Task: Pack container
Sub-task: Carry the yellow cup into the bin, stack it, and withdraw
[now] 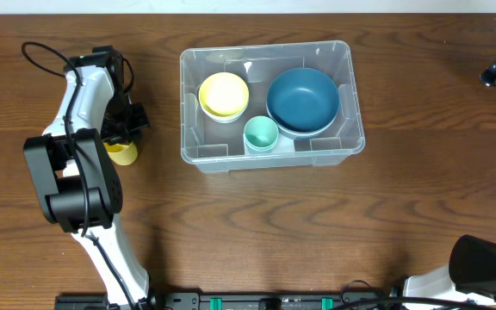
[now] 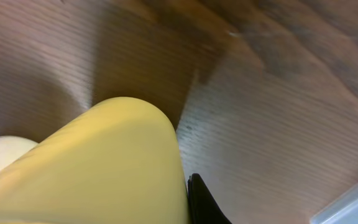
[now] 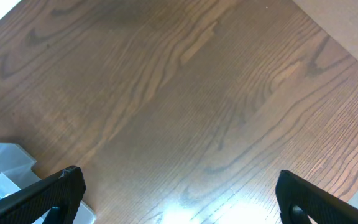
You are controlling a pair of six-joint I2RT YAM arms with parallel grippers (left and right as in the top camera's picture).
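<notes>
**Q:** Where is the container?

**A:** The container (image 1: 195, 112) sits in the middle of the table (image 1: 257, 224), towards the far edge. Inside it are a yellow bowl (image 1: 224, 95) on the left, a blue bowl (image 1: 303, 102) on the right and a small teal cup (image 1: 261, 133) in front, between them. My left wrist view catches one corner of it at the bottom right; my right wrist view catches another at the bottom left.

**Q:** And your jaws?

**A:** My left gripper (image 1: 123, 138) is well to the left of the container. Its jaws are clamped on a yellow cup (image 2: 104, 168), which rests on the table. The cup fills the lower left of my left wrist view, with one black finger (image 2: 204, 199) touching its edge. My right gripper (image 3: 185, 205) hangs over bare wood with its jaws wide apart and nothing between them.
</notes>
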